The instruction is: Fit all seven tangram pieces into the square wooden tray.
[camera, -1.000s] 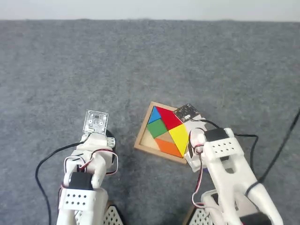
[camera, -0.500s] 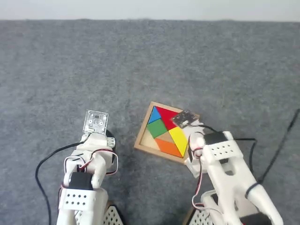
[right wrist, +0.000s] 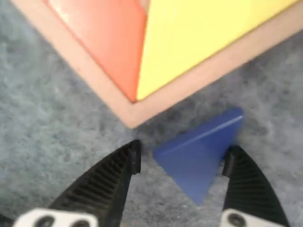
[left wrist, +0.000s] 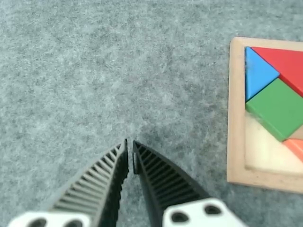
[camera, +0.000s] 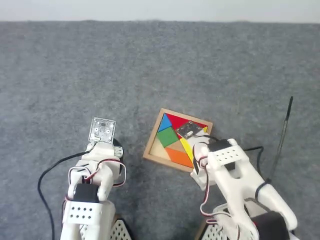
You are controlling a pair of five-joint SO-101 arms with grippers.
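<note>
- Blue triangle (right wrist: 199, 158) lies on the grey surface (camera: 100, 65), just off the 5 o'clock corner of the wooden tray (camera: 152, 137).
- My right gripper (right wrist: 183, 151) straddles it, fingers spread.
- My left gripper (left wrist: 130, 144), at the tray's 9 o'clock, has its fingers closed on nothing.

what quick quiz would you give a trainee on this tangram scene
1. Where does the dark blue triangle lie relative to the wooden tray?
2. True or false: the left hand is open.
3. Fill in: at the tray corner nearest that triangle, the yellow piece borders the ___ piece.

Key
1. Outside it, on the carpet just off the corner, between the fingers of the open right hand.
2. False, it is shut.
3. orange
</note>
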